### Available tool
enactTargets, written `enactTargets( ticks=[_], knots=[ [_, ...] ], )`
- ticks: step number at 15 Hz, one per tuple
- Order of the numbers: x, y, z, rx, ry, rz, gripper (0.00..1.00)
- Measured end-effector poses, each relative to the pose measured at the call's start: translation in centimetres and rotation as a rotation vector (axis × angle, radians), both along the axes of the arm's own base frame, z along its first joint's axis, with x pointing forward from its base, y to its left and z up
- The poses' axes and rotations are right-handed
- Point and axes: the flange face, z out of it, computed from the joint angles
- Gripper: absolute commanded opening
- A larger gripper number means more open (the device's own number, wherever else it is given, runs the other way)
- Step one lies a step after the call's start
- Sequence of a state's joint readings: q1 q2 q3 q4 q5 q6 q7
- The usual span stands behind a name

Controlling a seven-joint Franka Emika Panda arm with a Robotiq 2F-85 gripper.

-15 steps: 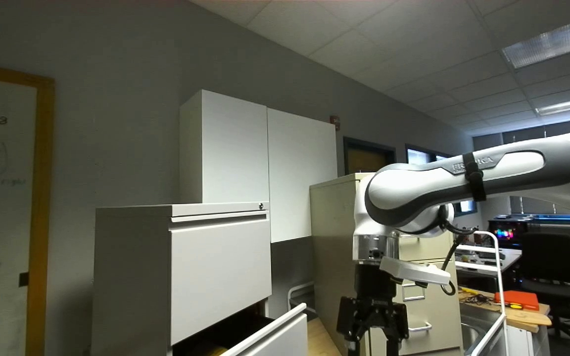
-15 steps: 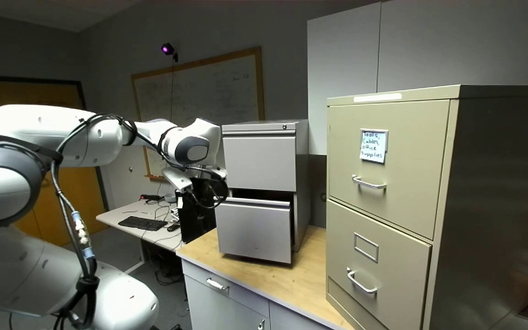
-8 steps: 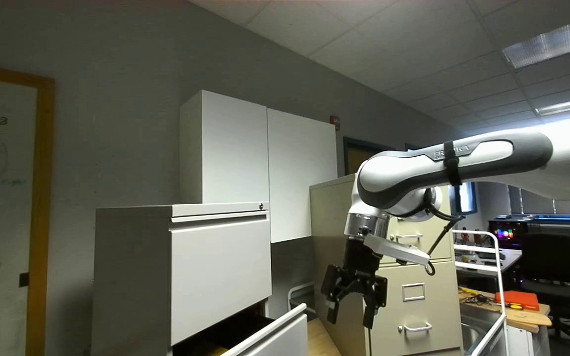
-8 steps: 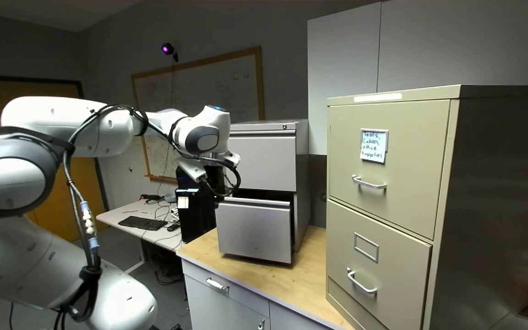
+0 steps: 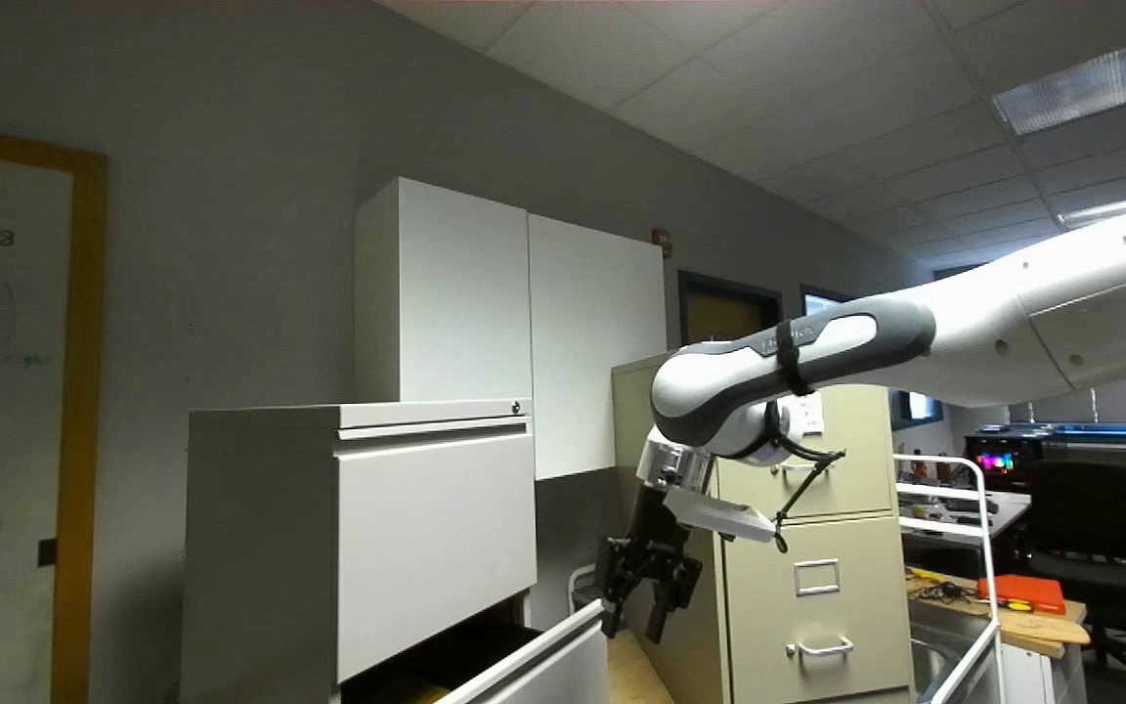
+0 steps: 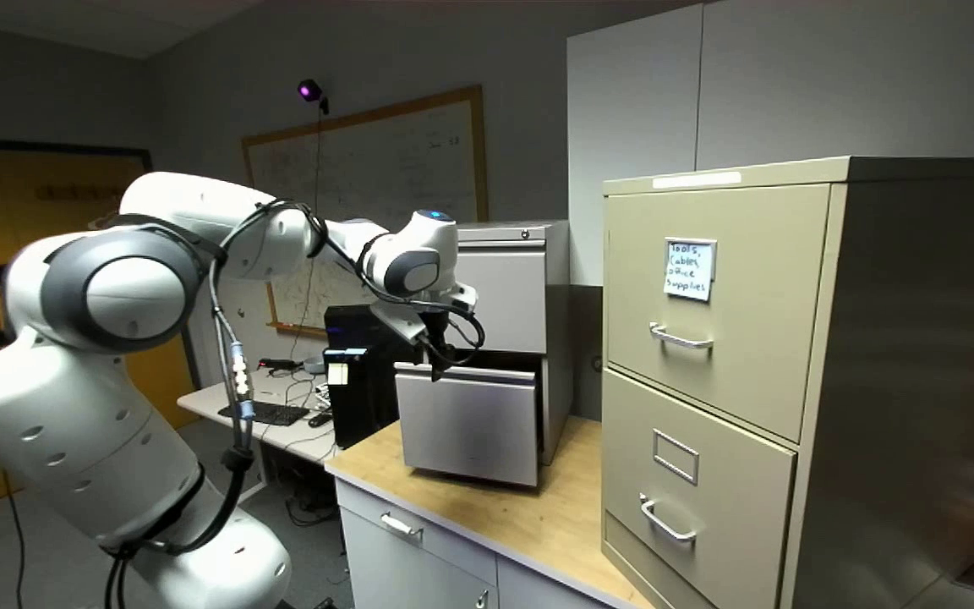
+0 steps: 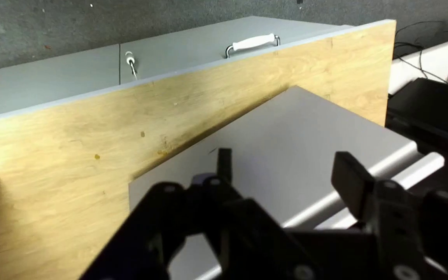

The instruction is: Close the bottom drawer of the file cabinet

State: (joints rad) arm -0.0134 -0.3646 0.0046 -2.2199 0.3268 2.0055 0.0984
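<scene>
The file cabinet [image 5: 436, 528] is pale grey-white and boxy; it also shows in an exterior view [image 6: 500, 296]. Its bottom drawer [image 5: 563, 667] is pulled out, with a dark gap behind its rim, in both exterior views [image 6: 470, 431]. The upper drawer is shut. My gripper [image 5: 633, 628] is tilted, just in front of the bottom drawer's top edge. In the wrist view, the gripper [image 7: 282, 155] has its fingers wide apart with nothing between them, over the plain drawer front [image 7: 305, 124]. Whether a finger touches the drawer cannot be told.
The cabinet stands on a wooden counter [image 6: 529, 516]. A beige cabinet with small handles [image 6: 707, 389] stands beside it. A white cupboard [image 5: 465, 293] hangs on the wall behind. A desk with a keyboard [image 6: 263, 412] is at the far side.
My gripper has come closer to the bottom drawer, rising and then lowering, and tilting more. The drawer has not moved.
</scene>
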Motion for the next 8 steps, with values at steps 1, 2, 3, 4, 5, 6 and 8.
enactTargets(
  ticks=[1,2,3,4,5,6,8],
  knots=[
    [1.0,-0.6,-0.5,-0.002,-0.011,0.002,0.31],
    [2.0,-1.2,-1.1,-0.004,-0.023,0.002,0.24],
    [3.0,-1.9,-1.6,-0.004,-0.034,0.001,0.16],
    [3.9,-2.6,-2.1,-0.003,-0.046,0.0,0.08],
    [4.7,-3.4,-2.6,-0.001,-0.058,0.0,0.02],
    [5.5,-4.0,-3.2,0.003,-0.069,-0.001,0.0],
    [6.9,-5.4,-4.4,0.023,-0.087,-0.002,0.0]
  ],
)
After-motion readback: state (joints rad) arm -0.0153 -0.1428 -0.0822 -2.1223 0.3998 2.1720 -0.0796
